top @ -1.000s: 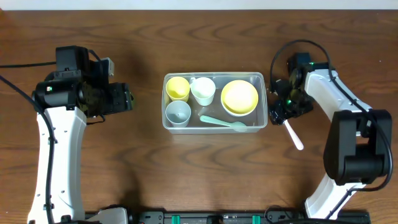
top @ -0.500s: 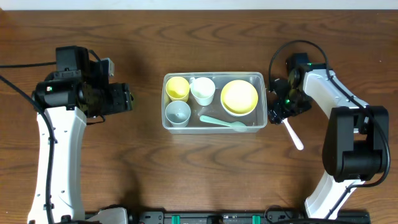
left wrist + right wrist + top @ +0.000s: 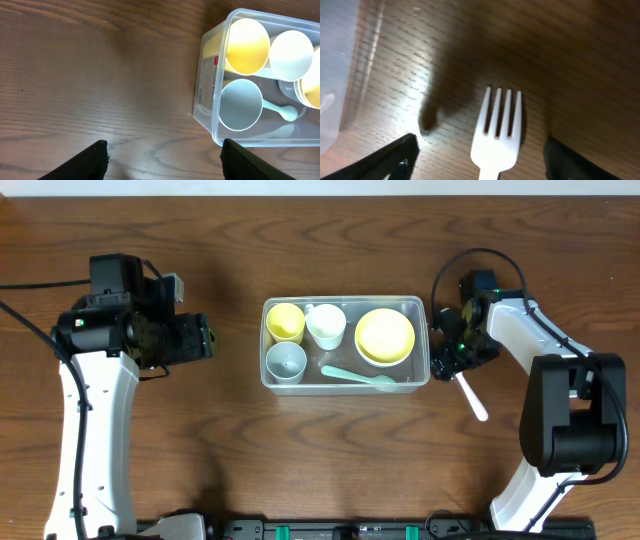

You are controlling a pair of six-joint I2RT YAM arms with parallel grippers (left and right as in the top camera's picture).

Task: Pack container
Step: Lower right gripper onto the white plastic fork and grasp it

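Note:
The clear plastic container (image 3: 420, 305) sits mid-table. It holds a yellow cup (image 3: 286, 322), a white cup (image 3: 326, 326), a pale blue cup (image 3: 287, 362), a yellow bowl (image 3: 385, 337) and a mint spoon (image 3: 358, 376). A white plastic fork (image 3: 472, 397) lies on the table just right of the container. My right gripper (image 3: 452, 366) is open, low over the fork's tines (image 3: 499, 131), with a finger on each side. My left gripper (image 3: 207, 339) is open and empty, left of the container (image 3: 215, 107).
The tabletop is dark wood (image 3: 330, 450). The right arm's base (image 3: 437, 529) stands at the right and the left arm's column (image 3: 95, 430) at the left. A black rail (image 3: 320, 530) runs along the front edge.
The right arm has shifted very slightly near the fork. The left arm and the container's contents have not moved.

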